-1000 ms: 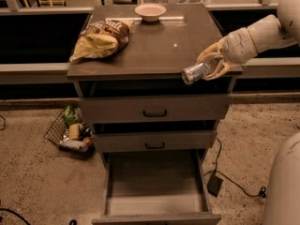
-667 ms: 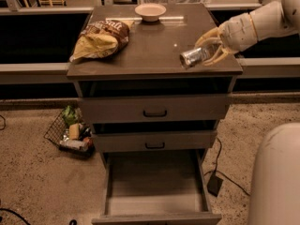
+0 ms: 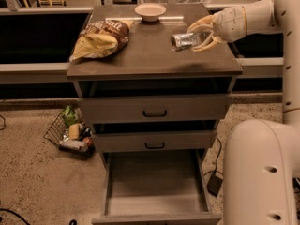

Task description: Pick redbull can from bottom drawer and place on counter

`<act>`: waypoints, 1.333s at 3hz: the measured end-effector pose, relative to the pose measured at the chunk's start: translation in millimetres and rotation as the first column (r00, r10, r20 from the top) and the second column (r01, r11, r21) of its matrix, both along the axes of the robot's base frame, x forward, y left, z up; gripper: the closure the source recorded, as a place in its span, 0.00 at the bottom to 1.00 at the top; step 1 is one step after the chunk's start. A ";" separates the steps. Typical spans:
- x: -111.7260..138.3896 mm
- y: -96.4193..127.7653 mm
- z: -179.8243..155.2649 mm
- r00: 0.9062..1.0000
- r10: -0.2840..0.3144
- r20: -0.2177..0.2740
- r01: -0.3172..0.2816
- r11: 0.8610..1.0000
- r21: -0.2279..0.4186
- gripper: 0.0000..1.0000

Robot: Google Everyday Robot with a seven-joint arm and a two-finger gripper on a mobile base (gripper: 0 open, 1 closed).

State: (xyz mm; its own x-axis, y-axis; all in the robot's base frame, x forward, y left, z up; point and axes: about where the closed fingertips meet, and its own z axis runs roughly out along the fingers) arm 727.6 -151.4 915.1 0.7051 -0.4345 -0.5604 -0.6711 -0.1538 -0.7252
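My gripper [image 3: 196, 37] reaches in from the right over the right part of the counter [image 3: 150, 60]. It is shut on the redbull can [image 3: 183, 40], a slim silver can held on its side just above the counter top. The bottom drawer [image 3: 156, 182] stands pulled out at the foot of the cabinet, and its grey inside shows nothing in it.
A chip bag [image 3: 101, 37] lies on the counter's left part and a small white bowl [image 3: 150, 11] stands at its back edge. The two upper drawers [image 3: 154, 110] are a little ajar. A wire basket [image 3: 71, 132] of items sits on the floor at the left. My white arm [image 3: 258, 172] fills the lower right.
My gripper has carried the can up and inward from beyond the counter's right front corner to above the counter's right part.
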 end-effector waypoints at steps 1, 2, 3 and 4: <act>16.5 6.6 -9.9 0.999 -0.026 -0.037 0.029 0.997 0.065 1.00; 28.8 11.5 -32.7 0.991 -0.051 -0.122 0.063 0.993 0.100 0.74; 32.5 12.4 -42.2 0.985 -0.063 -0.160 0.080 0.992 0.100 0.52; 33.7 12.8 -49.0 0.980 -0.069 -0.186 0.088 0.991 0.097 0.29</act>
